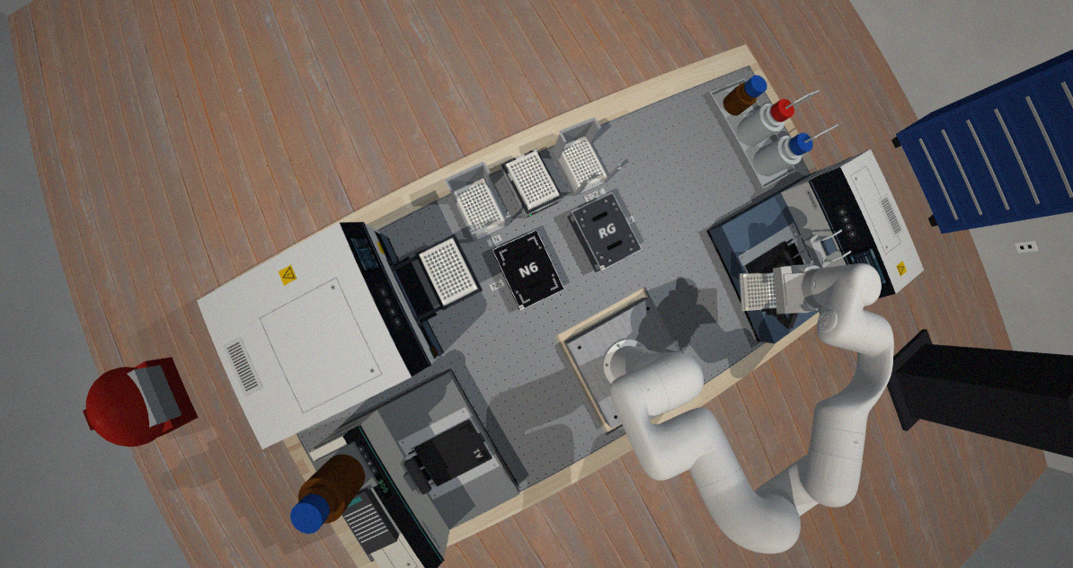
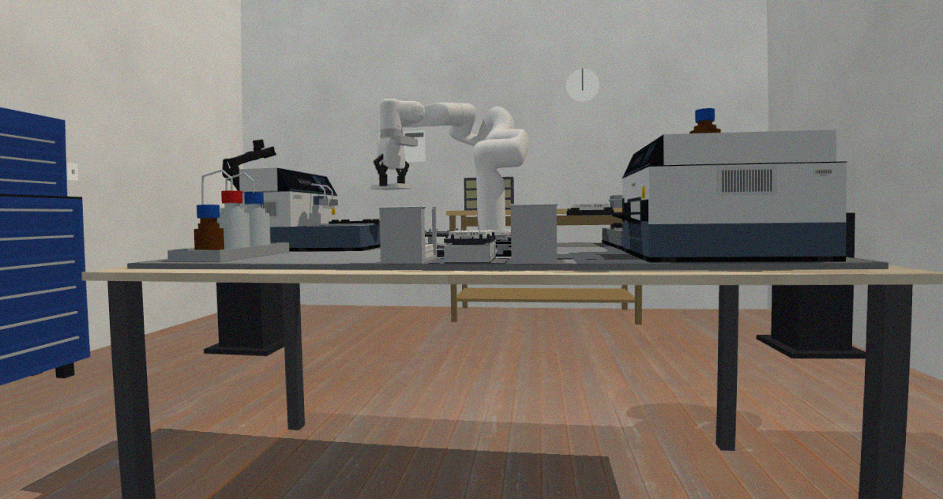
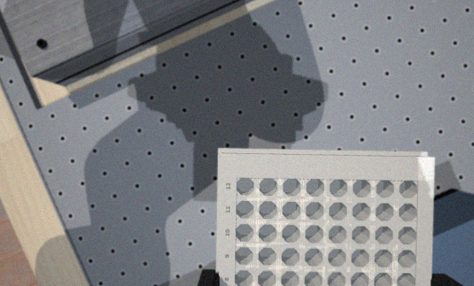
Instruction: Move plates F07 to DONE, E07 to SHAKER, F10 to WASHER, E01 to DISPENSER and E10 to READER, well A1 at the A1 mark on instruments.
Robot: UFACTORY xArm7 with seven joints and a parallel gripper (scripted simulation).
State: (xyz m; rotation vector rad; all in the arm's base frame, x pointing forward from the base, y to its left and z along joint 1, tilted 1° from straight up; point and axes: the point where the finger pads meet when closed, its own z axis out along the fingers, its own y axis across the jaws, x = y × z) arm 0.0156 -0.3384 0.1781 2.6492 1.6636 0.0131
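Note:
My gripper (image 1: 780,290) (image 2: 391,178) (image 3: 323,278) is shut on a white well plate (image 1: 757,288) (image 2: 388,185) (image 3: 323,221), gripped by its two long sides and held level. I cannot read the plate's label. The plate hangs well above the deck, over the front edge of the washer's blue base (image 1: 731,245) (image 3: 459,247). The washer (image 1: 871,196) (image 2: 296,185) has a bare nest. The dispenser's black nest (image 1: 450,455) at the near left is bare. Another white plate (image 1: 447,271) lies on the reader's tray. Three more plates (image 1: 531,180) stand in a row at the back.
The reader (image 1: 300,332) (image 2: 732,196) is a tall white box on the left. Nests N6 (image 1: 529,269) and RG (image 1: 607,232) lie mid-deck. Tall rack walls (image 2: 401,231) stand at the back. Reagent bottles (image 1: 766,118) stand beside the washer. The arm's mount plate (image 1: 593,346) (image 3: 89,30) is near.

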